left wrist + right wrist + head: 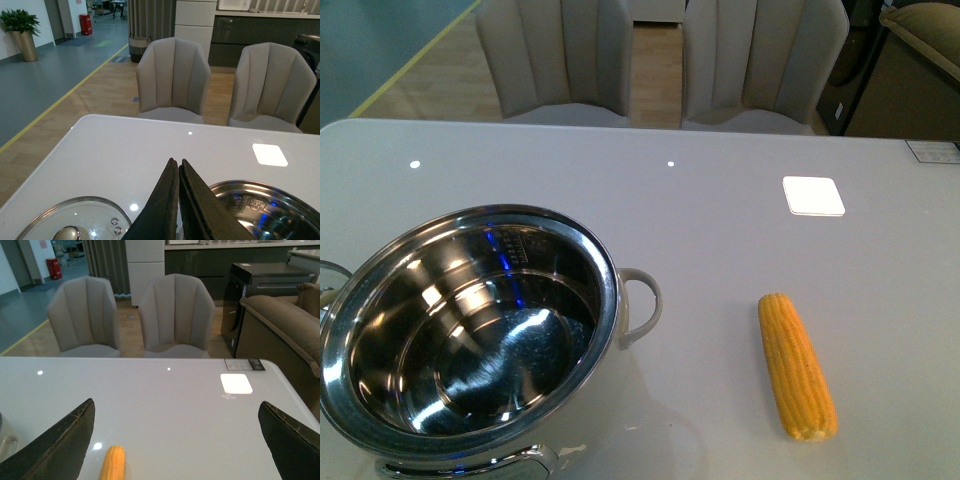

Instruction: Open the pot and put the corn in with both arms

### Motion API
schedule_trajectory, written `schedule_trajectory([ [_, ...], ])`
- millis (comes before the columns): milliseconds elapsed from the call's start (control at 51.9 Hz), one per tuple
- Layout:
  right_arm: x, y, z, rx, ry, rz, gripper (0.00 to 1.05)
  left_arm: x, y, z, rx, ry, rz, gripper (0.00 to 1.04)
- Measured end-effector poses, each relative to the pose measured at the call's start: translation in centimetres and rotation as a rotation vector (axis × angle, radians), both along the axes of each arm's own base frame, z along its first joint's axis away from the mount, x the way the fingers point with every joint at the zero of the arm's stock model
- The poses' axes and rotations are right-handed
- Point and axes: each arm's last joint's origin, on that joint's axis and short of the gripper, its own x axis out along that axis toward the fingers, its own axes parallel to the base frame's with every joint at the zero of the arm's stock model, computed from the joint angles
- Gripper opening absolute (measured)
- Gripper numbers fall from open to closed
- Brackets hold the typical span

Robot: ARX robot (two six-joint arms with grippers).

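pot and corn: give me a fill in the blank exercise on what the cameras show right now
1. The pot has its lid off and is ____ inside.
2. The corn lies on the ____, to the right of the pot in the front view.
3. The left claw is ____.
4. The right claw is ____.
Missing words: empty; table; shut; open.

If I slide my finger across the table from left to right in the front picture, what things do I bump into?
pot → the pot's pale side handle → corn → small label at the table's far edge. The white square is left out, since it lines up with the corn.
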Motion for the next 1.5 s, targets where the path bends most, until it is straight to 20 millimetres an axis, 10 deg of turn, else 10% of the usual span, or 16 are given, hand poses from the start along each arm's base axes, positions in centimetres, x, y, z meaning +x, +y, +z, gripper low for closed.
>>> schedule_trajectory([
  [1504, 0.0, 0.0, 0.0, 0.0, 0.0, 0.0, 0.96, -4.9, -2.0, 0.4, 0.002, -0.021, -0.005, 0.03],
])
